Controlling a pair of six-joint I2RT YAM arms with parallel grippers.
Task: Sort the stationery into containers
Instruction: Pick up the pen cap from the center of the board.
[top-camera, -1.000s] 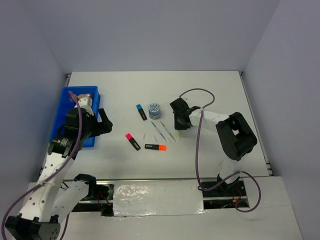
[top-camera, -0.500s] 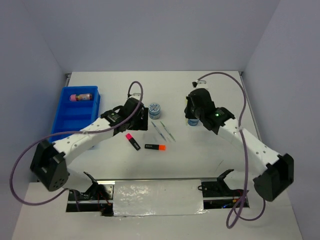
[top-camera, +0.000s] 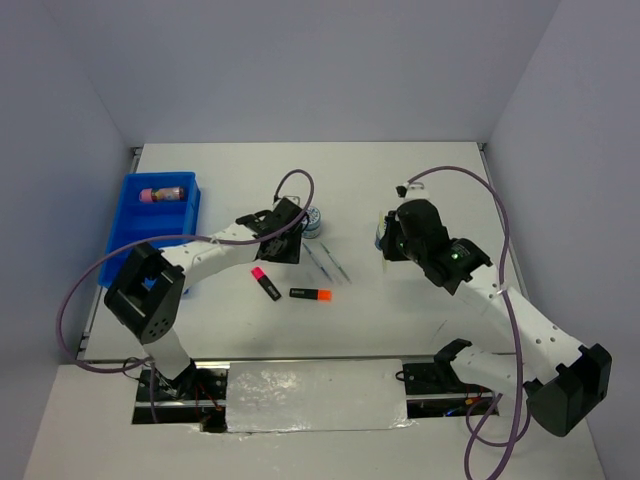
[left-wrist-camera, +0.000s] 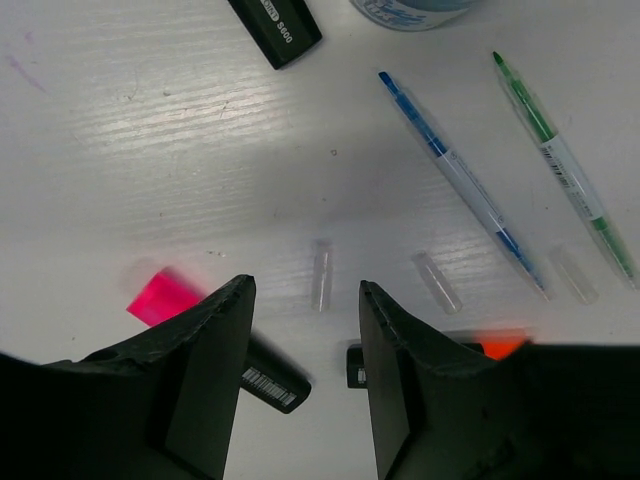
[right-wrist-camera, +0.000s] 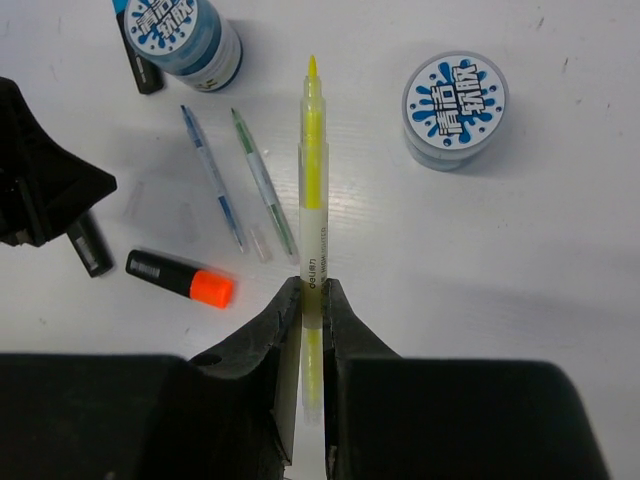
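The yellow pen (right-wrist-camera: 312, 190) is pinched in the right gripper (right-wrist-camera: 311, 290), a round lidded jar at its 1 o'clock, while the left gripper (left-wrist-camera: 305, 290) stands spread above a clear cap (left-wrist-camera: 321, 276).

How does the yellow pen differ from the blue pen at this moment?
The yellow pen is gripped in the right claw; the blue pen lies loose on the table beside the green pen. The yellow pen has yellow ends, the blue pen blue ones. Both are slim with pale barrels.
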